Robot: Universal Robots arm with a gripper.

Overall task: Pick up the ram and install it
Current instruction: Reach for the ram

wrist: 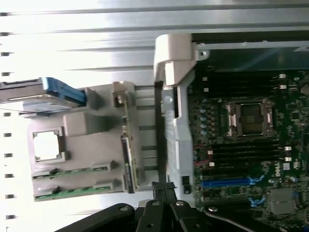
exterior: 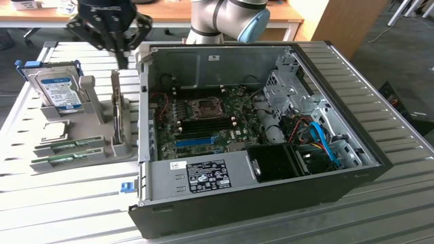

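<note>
Two green ram sticks [exterior: 68, 146] [wrist: 72, 172] lie flat in slots at the near end of a grey holder [exterior: 95, 114] [wrist: 87, 130]. An expansion card [exterior: 118, 114] [wrist: 127, 150] stands on edge in the holder beside the case wall. My gripper [exterior: 123, 62] [wrist: 162, 186] hangs shut and empty above the far end of the holder, close to the case's wall. The open computer case [exterior: 271, 203] shows its motherboard [exterior: 203, 122] [wrist: 241, 145] with dark memory slots [exterior: 203, 126] [wrist: 241, 157] below the processor socket [exterior: 203, 107] [wrist: 249, 118].
A blue-labelled hard drive [exterior: 58, 89] [wrist: 43, 92] stands in the holder's far slot. A square silver processor [exterior: 54, 131] [wrist: 48, 145] lies in its recess. Drive cages [exterior: 288, 94] and cables [exterior: 322, 142] crowd the case on the exterior view's right. The robot's base [exterior: 217, 20] stands behind the case.
</note>
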